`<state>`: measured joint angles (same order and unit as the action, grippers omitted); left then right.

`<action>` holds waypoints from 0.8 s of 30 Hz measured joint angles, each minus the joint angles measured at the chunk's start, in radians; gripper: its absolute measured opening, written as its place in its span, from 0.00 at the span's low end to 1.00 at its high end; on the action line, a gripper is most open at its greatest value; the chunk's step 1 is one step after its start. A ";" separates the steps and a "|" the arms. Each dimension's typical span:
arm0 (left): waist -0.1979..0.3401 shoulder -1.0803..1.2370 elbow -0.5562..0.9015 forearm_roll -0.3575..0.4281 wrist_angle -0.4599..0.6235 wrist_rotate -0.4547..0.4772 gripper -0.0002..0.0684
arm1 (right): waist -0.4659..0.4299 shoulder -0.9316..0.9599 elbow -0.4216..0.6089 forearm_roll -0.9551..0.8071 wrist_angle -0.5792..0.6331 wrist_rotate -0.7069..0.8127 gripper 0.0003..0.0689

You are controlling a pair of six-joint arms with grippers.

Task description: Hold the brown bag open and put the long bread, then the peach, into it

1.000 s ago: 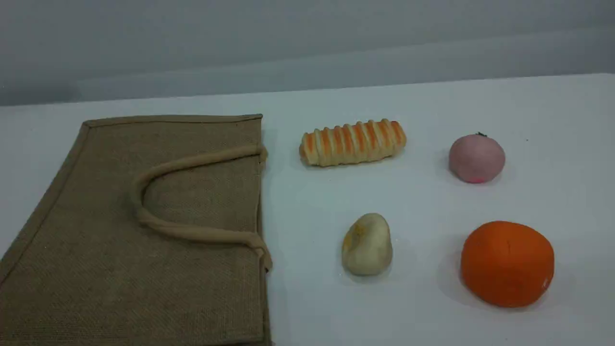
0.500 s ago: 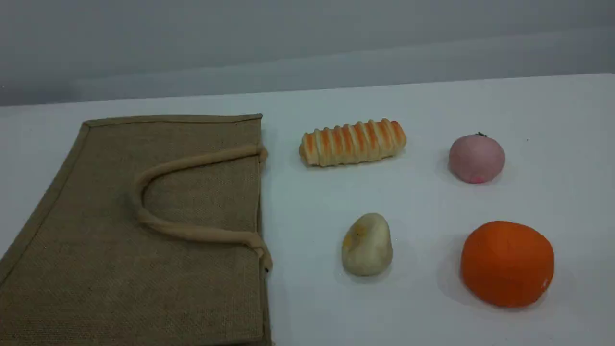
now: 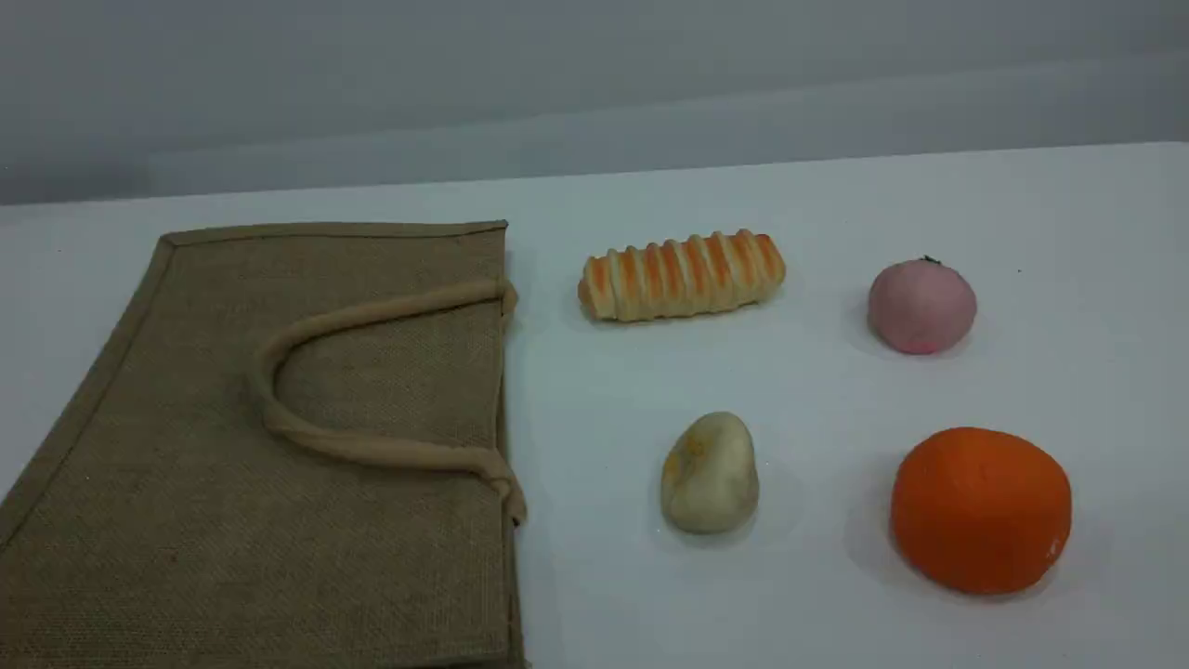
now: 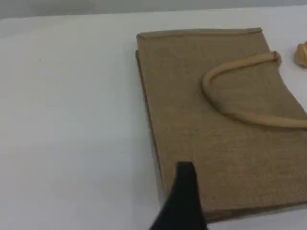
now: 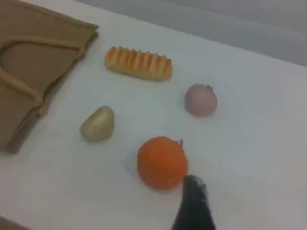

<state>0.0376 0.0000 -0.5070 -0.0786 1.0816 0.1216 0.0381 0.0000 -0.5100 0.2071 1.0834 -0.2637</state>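
Near end of the brown bag point(image 3: 279, 520) beyond the scene view's bottom edge

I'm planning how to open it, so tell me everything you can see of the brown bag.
The brown bag is a large tan tote of coarse woven jute with bound edges. It lies flat and closed on the left side of the white table, its mouth toward the long bread. One padded beige loop handle rests folded back on its upper face. Only the table visibly touches it.
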 joint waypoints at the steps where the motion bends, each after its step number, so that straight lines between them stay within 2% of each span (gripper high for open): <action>1: 0.000 0.000 0.000 0.000 0.000 0.000 0.83 | 0.000 0.000 0.000 0.000 0.000 0.000 0.67; 10: 0.000 0.000 0.000 0.001 0.000 0.000 0.83 | 0.001 0.000 0.000 0.000 0.000 -0.001 0.67; 16: 0.000 0.004 -0.001 0.044 -0.003 -0.008 0.83 | 0.002 0.000 -0.004 -0.001 -0.002 0.011 0.67; 20: 0.000 0.057 -0.024 0.056 -0.040 -0.048 0.83 | 0.002 0.010 -0.046 -0.002 -0.080 0.074 0.67; 24: 0.000 0.162 -0.079 0.054 -0.125 -0.073 0.83 | 0.003 0.113 -0.118 -0.007 -0.183 0.076 0.67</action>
<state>0.0376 0.1617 -0.5856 -0.0245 0.9568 0.0489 0.0409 0.1125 -0.6282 0.2000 0.9005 -0.1878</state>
